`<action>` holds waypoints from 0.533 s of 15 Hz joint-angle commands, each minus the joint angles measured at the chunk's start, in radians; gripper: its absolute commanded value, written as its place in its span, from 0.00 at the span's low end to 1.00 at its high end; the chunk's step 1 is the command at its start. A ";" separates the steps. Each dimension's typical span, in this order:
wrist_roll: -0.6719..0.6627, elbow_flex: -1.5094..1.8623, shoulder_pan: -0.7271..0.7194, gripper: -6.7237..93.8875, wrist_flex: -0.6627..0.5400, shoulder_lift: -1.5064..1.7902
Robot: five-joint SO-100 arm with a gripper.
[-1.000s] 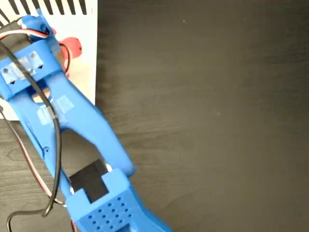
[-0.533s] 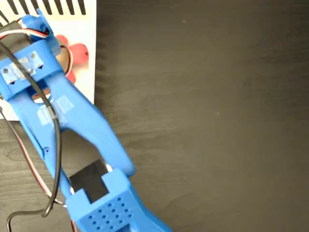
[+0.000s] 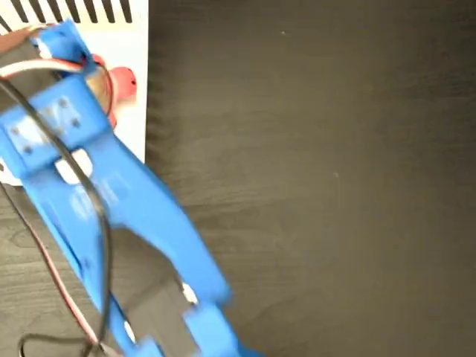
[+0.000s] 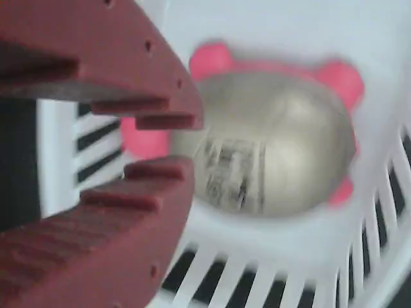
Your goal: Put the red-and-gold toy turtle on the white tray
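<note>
The blue arm (image 3: 97, 186) runs diagonally across the left part of the fixed view, from the bottom edge up to the top left corner. It covers most of the white tray (image 3: 134, 111) and most of the red-and-gold toy turtle (image 3: 120, 80). A black cable (image 3: 93, 223) and a red wire (image 3: 52, 268) run along the arm. The rest of the view is the dark wood-grain table (image 3: 320, 186), which carries nothing else.

In the fixed view, only coral-red parts and a bit of the gold shell of the turtle show, just right of the arm's upper end, over the white tray surface near the tray's right edge. Black stripes mark the tray's far edge. The gripper itself is hidden under the arm in this view.

The wrist view shows what the fixed view hides. The turtle (image 4: 270, 141) lies on the tray (image 4: 270, 25), its domed gold shell shiny and bearing a blurred black printed mark, with coral-red limbs protruding around it. Black stripes run along the tray's rounded edge. The gripper (image 4: 160, 144) has dark red, ridged fingers (image 4: 128, 64). The fingers stand apart with a narrow gap between the tips and hold nothing; the turtle lies just beyond the tips.
</note>
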 commanded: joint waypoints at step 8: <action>-0.067 0.802 0.212 0.07 -0.183 1.071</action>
